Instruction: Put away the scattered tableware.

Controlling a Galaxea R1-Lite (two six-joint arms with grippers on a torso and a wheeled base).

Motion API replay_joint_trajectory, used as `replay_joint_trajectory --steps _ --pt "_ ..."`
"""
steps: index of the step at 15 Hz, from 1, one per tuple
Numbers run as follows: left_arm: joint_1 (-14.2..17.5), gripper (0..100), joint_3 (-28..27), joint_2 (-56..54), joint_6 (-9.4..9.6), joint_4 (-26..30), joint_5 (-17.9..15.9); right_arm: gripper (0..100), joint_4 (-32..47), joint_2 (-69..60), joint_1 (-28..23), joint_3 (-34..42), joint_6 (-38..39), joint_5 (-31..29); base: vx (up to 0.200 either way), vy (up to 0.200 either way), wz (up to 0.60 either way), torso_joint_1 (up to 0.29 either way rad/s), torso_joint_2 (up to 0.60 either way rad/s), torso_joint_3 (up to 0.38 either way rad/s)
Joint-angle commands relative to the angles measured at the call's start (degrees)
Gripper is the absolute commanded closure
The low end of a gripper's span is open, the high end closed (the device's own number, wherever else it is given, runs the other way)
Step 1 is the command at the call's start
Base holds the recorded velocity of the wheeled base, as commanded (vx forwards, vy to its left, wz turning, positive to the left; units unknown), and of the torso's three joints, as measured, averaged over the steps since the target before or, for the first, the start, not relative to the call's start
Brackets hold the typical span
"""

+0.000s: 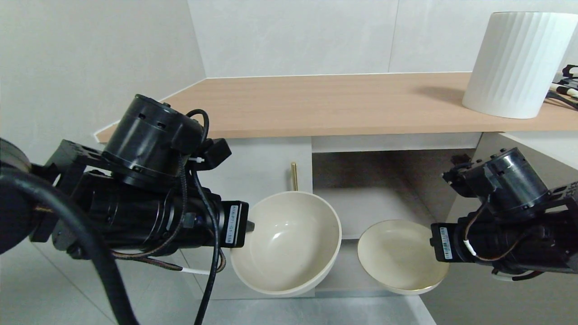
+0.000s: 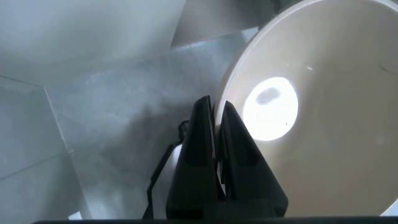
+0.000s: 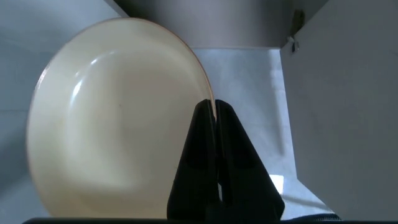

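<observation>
- While the head view is facing the open cabinet [image 1: 375, 189] under the wooden counter [image 1: 338, 104], the left gripper [image 1: 249, 225] is pinching the rim of a deep bowl [image 1: 289, 243], holding it in the air before the door handle [image 1: 294, 176].
- Head view again: the right gripper [image 1: 432, 246] is pinching a shallow bowl [image 1: 397, 257] by its rim, in front of the cabinet opening, near the deep bowl but apart from it.
- A white ribbed container [image 1: 519, 63] is standing on the counter's right end.
- Left wrist view: the left gripper [image 2: 216, 118] is clamping the deep bowl [image 2: 323, 124] rim, one finger inside, one outside, over grey floor tiles [image 2: 112, 124].
- Right wrist view: the right gripper [image 3: 214, 115] is squeezing the shallow bowl [image 3: 118, 118] rim the same way, with the cabinet interior behind.
</observation>
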Motion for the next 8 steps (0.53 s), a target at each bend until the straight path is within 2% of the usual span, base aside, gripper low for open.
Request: replay_joint_trajectory --steps 1,6,8 --pt "0.03 100 0.01 0.62 -0.03 -0.10 0.04 100 0.00 1.04 0.02 0.05 -0.01 -0.01 0.000 0.000 0.00 -0.017 0.09 0.090" --pt "0.03 100 0.01 0.54 -0.03 -0.89 0.13 100 -0.09 4.64 -0.33 -0.12 -0.01 0.08 0.000 0.000 0.00 0.000 0.00 0.000" --pt "0.03 100 0.01 0.45 -0.03 -0.89 0.13 100 -3.26 12.37 -3.67 -1.62 -0.10 0.34 0.000 0.000 0.00 0.000 0.00 0.000"
